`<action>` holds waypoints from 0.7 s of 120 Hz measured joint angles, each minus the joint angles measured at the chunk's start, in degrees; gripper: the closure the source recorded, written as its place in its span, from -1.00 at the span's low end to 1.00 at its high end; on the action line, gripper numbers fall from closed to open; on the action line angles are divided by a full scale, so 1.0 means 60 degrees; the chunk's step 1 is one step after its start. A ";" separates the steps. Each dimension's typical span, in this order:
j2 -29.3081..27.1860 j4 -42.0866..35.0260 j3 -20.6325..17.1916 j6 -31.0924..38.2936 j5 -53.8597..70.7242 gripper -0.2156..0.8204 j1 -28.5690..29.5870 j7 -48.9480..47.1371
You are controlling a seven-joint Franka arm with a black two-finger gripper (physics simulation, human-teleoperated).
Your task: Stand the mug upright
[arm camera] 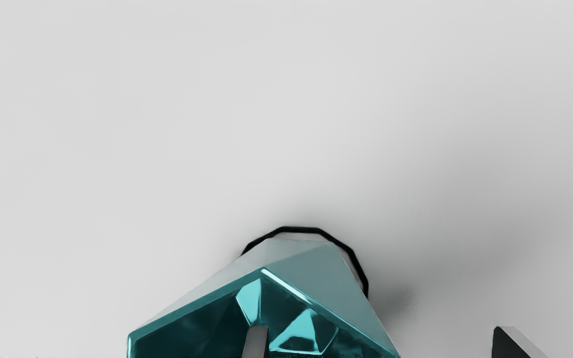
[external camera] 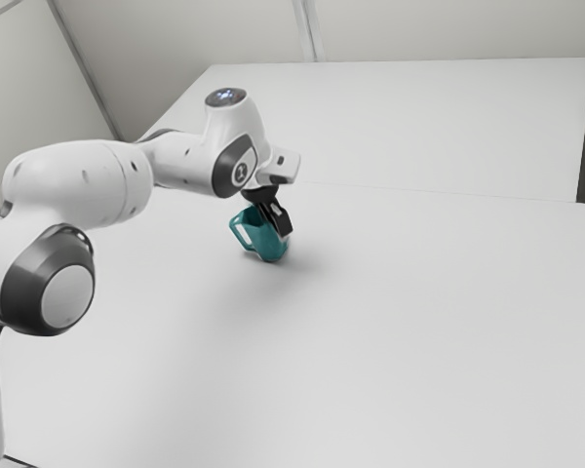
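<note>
Teal mug (external camera: 264, 237) tilted at the table (external camera: 419, 322), full base contact unconfirmed; gripper (arm camera: 380, 334) wide, one finger at the mug's mouth, the other outside, apart from its wall. Judged step: centre the wall between both fingers, close gently, then rotate slowly about the base to limit slip. Table edges lie well apart from the mug, likely leaving turning room.

A thin line (external camera: 419, 191) crosses the pale bench (external camera: 419, 312); beyond its far edge, a pale wall (external camera: 448, 29) carries an upright strip (external camera: 310, 31).
</note>
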 joint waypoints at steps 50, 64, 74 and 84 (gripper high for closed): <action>-0.2655 -0.0920 0.0033 -0.1204 0.0083 -0.55 0.0237 -0.0359; -0.3259 -0.1048 0.0041 -0.1825 0.0241 -0.56 0.0462 -0.0578; -0.3587 -0.0911 0.0113 -0.2444 0.0560 -0.57 0.0534 -0.0757; -0.3808 -0.0545 0.0144 -0.3114 0.0928 -0.57 0.0585 -0.0919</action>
